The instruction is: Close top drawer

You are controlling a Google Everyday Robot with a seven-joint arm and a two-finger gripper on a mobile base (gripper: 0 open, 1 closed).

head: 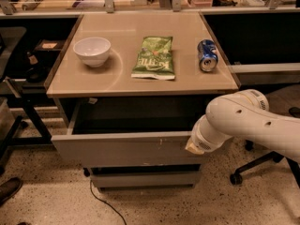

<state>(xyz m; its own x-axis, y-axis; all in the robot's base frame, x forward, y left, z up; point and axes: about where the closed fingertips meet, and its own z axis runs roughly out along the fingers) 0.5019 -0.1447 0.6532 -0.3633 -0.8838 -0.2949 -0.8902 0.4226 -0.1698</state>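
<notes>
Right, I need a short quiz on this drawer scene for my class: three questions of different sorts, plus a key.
1. True or false: the top drawer is fully shut.
2. What lies between the white bowl and the blue can? A) green snack bag B) mug C) sponge
3. In a few words, where is the gripper?

Key: 1 false, it stands pulled out; 2 A; 3 at the right end of the top drawer's front.

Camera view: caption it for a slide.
Tool at the right front of the open top drawer; bowl, bag, can on the table.
</notes>
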